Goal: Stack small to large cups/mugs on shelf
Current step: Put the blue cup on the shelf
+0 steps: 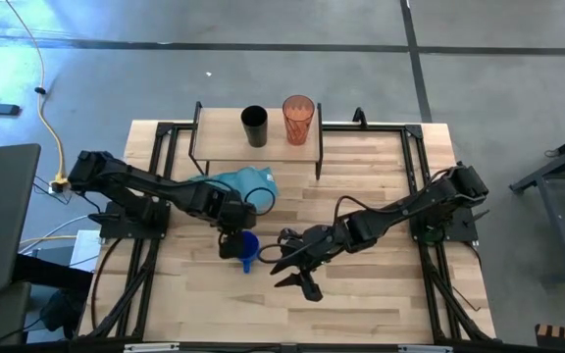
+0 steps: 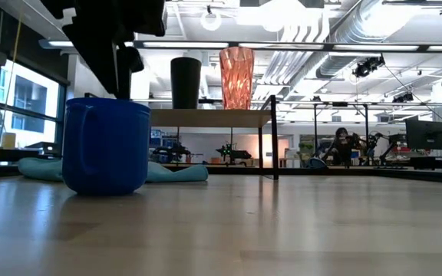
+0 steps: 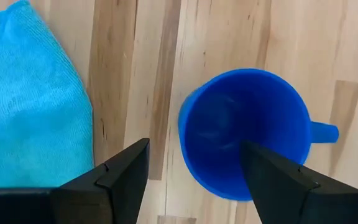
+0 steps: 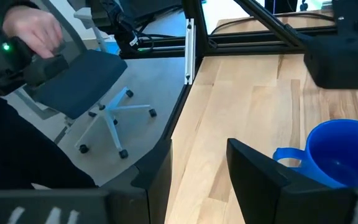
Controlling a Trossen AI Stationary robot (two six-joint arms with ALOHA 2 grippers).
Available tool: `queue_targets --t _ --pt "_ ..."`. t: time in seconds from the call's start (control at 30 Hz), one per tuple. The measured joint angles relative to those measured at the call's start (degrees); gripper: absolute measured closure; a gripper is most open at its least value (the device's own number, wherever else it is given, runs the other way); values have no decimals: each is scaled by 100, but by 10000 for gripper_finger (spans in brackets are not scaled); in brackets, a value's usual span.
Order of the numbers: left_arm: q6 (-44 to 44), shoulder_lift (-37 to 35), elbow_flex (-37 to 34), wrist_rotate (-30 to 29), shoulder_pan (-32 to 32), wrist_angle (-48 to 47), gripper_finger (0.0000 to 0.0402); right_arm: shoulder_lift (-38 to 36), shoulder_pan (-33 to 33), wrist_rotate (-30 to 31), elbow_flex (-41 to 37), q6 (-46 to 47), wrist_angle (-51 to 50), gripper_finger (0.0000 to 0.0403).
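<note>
Black cup (image 1: 254,126) and red tumbler (image 1: 298,120) stand unstacked on the shelf (image 1: 226,148) at upper centre, while the left pincer (image 3: 194,168), part open, hovers above the blue mug (image 3: 246,130) mid-counter.

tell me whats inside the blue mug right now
Nothing shows inside the blue mug: its bare blue bottom is visible. One finger of the open left pincer above covers part of the inside.

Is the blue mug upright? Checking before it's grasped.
Upright: the blue mug stands on its base on the table, mouth facing up, empty inside.
</note>
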Motion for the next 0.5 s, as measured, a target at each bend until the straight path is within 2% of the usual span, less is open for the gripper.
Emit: queue_targets --t 0.17,0.5 --pt "17 218 0 24 0 96 188 0 -1 64 0 2 1 257" --pt "69 338 -2 -2 0 289 289 0 1 91 0 44 -19 258"
